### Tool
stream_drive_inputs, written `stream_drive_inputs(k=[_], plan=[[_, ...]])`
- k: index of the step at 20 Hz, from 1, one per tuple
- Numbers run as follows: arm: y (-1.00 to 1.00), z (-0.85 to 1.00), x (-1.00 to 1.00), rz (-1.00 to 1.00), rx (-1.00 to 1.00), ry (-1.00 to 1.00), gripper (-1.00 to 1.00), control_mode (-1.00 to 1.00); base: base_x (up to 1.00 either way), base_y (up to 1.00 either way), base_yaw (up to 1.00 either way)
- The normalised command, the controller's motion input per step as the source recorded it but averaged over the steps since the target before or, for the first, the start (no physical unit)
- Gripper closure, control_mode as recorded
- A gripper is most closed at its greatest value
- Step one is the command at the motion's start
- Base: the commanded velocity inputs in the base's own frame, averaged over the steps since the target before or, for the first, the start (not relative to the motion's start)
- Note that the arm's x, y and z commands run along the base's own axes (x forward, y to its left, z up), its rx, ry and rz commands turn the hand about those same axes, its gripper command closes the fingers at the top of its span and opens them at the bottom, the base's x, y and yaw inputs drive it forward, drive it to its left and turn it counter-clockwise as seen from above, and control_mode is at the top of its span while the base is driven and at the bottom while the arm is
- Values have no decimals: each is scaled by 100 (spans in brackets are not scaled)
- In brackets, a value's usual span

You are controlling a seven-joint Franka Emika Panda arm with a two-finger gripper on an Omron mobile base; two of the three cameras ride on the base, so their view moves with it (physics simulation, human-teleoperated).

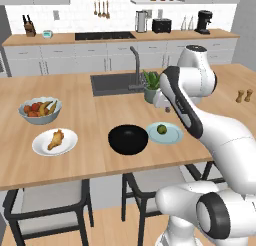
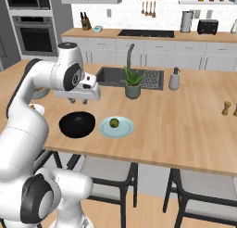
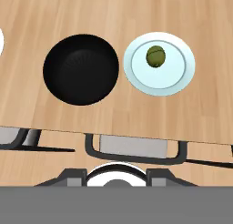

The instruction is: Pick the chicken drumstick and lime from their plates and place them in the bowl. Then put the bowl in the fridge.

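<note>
Now | tool point(image 2: 78, 101) above black bowl point(image 2: 77, 124) | grip unclear, seemingly empty | lime point(image 3: 155, 56) plated

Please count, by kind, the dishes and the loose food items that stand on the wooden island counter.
Flat round plates: 2 (white plate, pale blue-green plate)
Bowls: 2 (glossy black bowl, grey-blue bowl of mixed fruit)
Food on plates: 2 (golden-brown chicken drumstick, dull-green lime)
Total: 6
</note>
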Motion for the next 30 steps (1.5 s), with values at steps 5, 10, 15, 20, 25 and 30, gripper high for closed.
stream_drive_inputs(k=[5,10,15,20,25,30], plan=[[-6,-5,-61,0,-1,2,-100,-100,0,0,0],[-43,-59,-23,0,-2,6,-100,-100,0,0,0],[-69,-55,64,0,0,2,-100,-100,0,0,0],[-29,-40,92,5,0,-1,-100,-100,0,0,0],[-17,-31,90,11,6,0,-100,-100,0,0,0],[0,-34,77,3,1,0,-100,-100,0,0,0]])
